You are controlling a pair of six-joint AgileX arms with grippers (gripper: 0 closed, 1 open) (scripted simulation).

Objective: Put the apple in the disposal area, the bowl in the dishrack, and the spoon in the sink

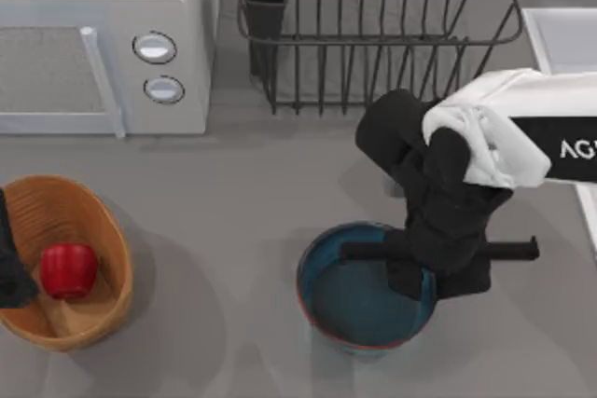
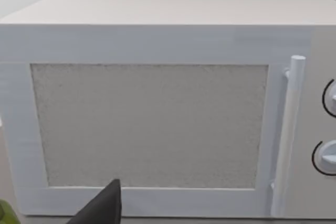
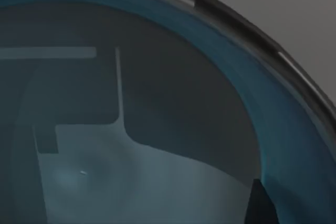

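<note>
Blue bowl step in hand: right pincer down at the bowl's rim, apple already binned.

Red apple (image 1: 68,269) lies inside the woven basket (image 1: 103,230) at the surface's left, so that part looks done; the bowl (image 1: 326,295) sits on the grey surface (image 1: 233,193) near the front, in front of the wire dishrack (image 1: 373,39) and well apart from it. Right pincer (image 1: 438,272) hangs over the bowl's right side, and whether it is spread or clamped on the rim I cannot tell; the right wrist view looks straight into the teal inside. Next move, as I judge it: secure the rim, lift, carry back into the rack without hitting the upright bars. Left arm (image 1: 11,258) parked by the basket, facing the white microwave (image 1: 103,44). Sink rim (image 1: 560,39) at the right edge. Spoon not made out.
</note>
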